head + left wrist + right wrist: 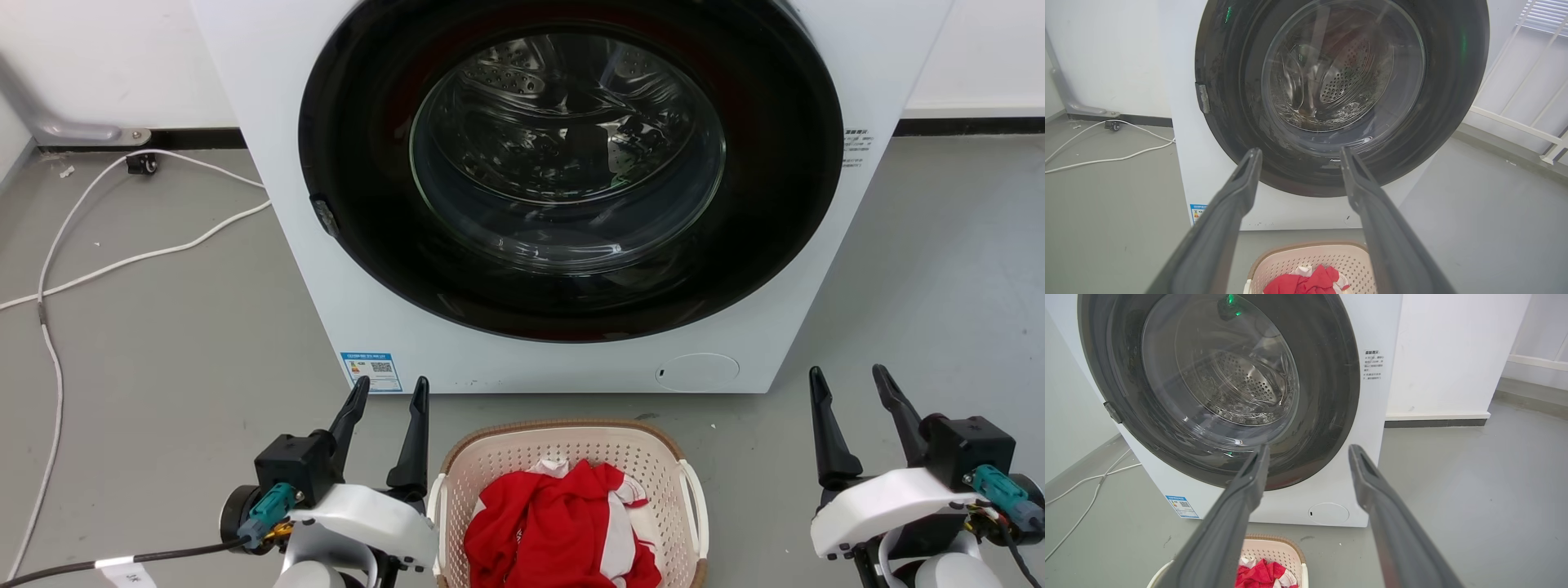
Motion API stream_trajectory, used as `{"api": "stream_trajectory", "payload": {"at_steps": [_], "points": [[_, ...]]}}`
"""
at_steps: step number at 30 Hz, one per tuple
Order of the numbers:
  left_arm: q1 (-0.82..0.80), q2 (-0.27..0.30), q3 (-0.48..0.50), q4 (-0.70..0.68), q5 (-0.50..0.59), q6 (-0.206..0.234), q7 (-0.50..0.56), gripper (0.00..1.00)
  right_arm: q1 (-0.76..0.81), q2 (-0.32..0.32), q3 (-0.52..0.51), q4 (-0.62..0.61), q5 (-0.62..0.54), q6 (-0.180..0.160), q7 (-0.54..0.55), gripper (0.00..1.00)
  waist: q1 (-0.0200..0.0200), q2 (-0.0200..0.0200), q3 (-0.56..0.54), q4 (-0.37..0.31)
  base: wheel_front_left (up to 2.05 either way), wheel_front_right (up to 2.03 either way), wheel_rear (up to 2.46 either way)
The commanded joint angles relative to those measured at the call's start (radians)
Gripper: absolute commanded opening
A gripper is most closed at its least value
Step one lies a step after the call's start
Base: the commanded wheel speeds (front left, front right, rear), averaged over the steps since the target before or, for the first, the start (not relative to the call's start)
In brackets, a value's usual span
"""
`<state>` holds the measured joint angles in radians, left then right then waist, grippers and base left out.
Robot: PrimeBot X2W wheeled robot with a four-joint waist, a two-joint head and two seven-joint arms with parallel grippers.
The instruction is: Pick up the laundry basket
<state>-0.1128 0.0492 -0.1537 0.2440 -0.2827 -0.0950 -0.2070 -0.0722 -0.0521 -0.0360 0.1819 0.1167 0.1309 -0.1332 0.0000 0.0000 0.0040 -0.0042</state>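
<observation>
The laundry basket (563,445) is cream perforated plastic with a brown woven-look rim and white side handles. It stands on the floor at the bottom middle of the head view and holds red and white clothes (563,523). My left gripper (390,390) is open just left of the basket, above floor level, touching nothing. My right gripper (851,380) is open well to the basket's right. Both wrist views show open fingers with nothing between them, left gripper (1298,157) and right gripper (1309,455), and the basket (1310,255) (1274,549) at the bottom edge.
A white front-loading washing machine (310,269) with its dark round door (571,163) shut stands right behind the basket. White cables (122,261) run over the grey floor at the left. A white wall and dark baseboard (971,126) lie behind.
</observation>
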Motion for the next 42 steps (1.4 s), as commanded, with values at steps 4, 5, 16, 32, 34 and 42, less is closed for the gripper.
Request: {"api": "stream_trajectory", "payload": {"at_steps": [4,5,16,32,34,42], "points": [[-0.019,0.002,-0.006,0.002,0.052,0.007,-0.019,1.00,-0.003,0.002,0.006,-0.008,-0.051,0.000,-0.013,1.00,0.0000,0.0000,-0.001,-0.001,0.00,0.00,0.00],[-0.019,0.002,-0.006,0.003,0.057,0.008,-0.020,1.00,-0.003,0.002,0.007,-0.008,-0.059,0.000,-0.015,1.00,0.0000,0.0000,-0.001,-0.001,0.00,0.00,0.00],[-0.018,0.002,-0.011,0.008,0.122,0.013,-0.041,1.00,0.000,0.003,0.018,-0.009,-0.123,0.000,-0.030,1.00,0.0000,0.0000,0.002,-0.002,0.00,0.00,0.00],[-0.015,0.002,-0.012,0.023,0.139,0.017,-0.059,1.00,0.010,0.003,0.021,-0.006,-0.108,0.000,-0.051,1.00,0.0000,0.0000,0.003,-0.004,0.00,0.00,0.00],[-0.016,0.002,-0.010,0.026,0.140,0.018,-0.059,1.00,0.010,0.003,0.021,-0.005,-0.105,0.000,-0.052,1.00,0.0000,0.0000,0.003,-0.003,0.00,0.00,0.00],[-0.015,0.002,-0.003,0.030,0.135,0.017,-0.059,1.00,0.010,0.003,0.021,-0.003,-0.091,0.000,-0.054,1.00,0.0000,0.0000,0.005,-0.004,0.00,0.00,0.00]]}}
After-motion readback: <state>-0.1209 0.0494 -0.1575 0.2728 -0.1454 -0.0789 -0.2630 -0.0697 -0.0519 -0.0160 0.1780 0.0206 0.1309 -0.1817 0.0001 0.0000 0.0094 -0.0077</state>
